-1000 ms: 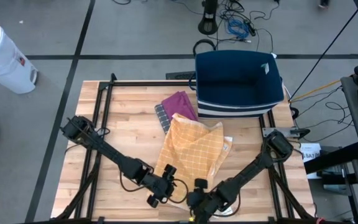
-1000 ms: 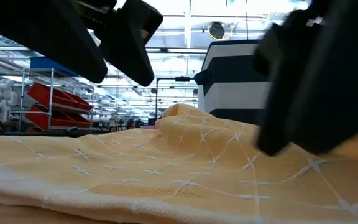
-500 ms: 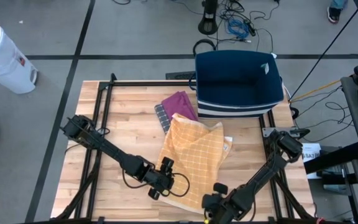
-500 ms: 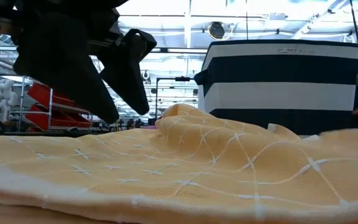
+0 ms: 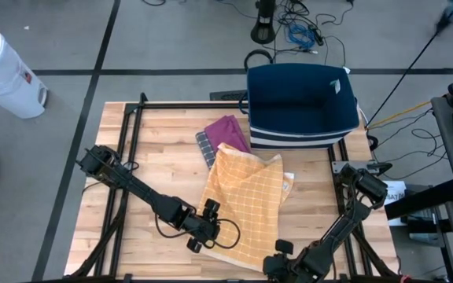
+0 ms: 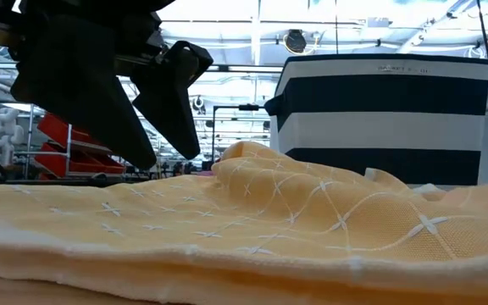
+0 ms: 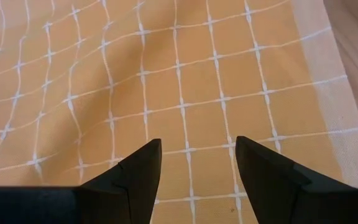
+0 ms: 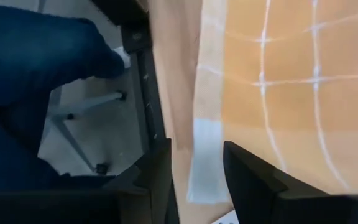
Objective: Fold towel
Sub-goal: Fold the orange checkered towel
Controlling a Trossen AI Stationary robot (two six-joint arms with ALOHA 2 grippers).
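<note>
The towel (image 5: 244,203), orange with a white grid, lies spread on the wooden table, rumpled into a raised fold at its far end (image 6: 252,157). My left gripper (image 5: 210,220) stands open at the towel's near-left part, fingers slanting down with the grid cloth (image 7: 191,93) showing between them (image 7: 197,149). In the low view its fingers (image 6: 163,157) end just above the cloth; touch cannot be told. My right gripper (image 5: 278,258) is open at the table's near edge, over the towel's pale near-right border (image 8: 207,155).
A navy-and-white striped bin (image 5: 301,106) stands at the far right. A purple cloth (image 5: 228,130) and a dark grey one (image 5: 204,146) lie beside the towel's far end. Black frame rails (image 5: 128,157) run along the table. A person's blue-clad leg (image 8: 36,81) shows beyond the near edge.
My right gripper has gone from the towel's near middle toward the table's right and near edge, and has left the low view. My left gripper has tipped its fingers further down toward the towel. The towel's near part has shifted; its far end has not moved.
</note>
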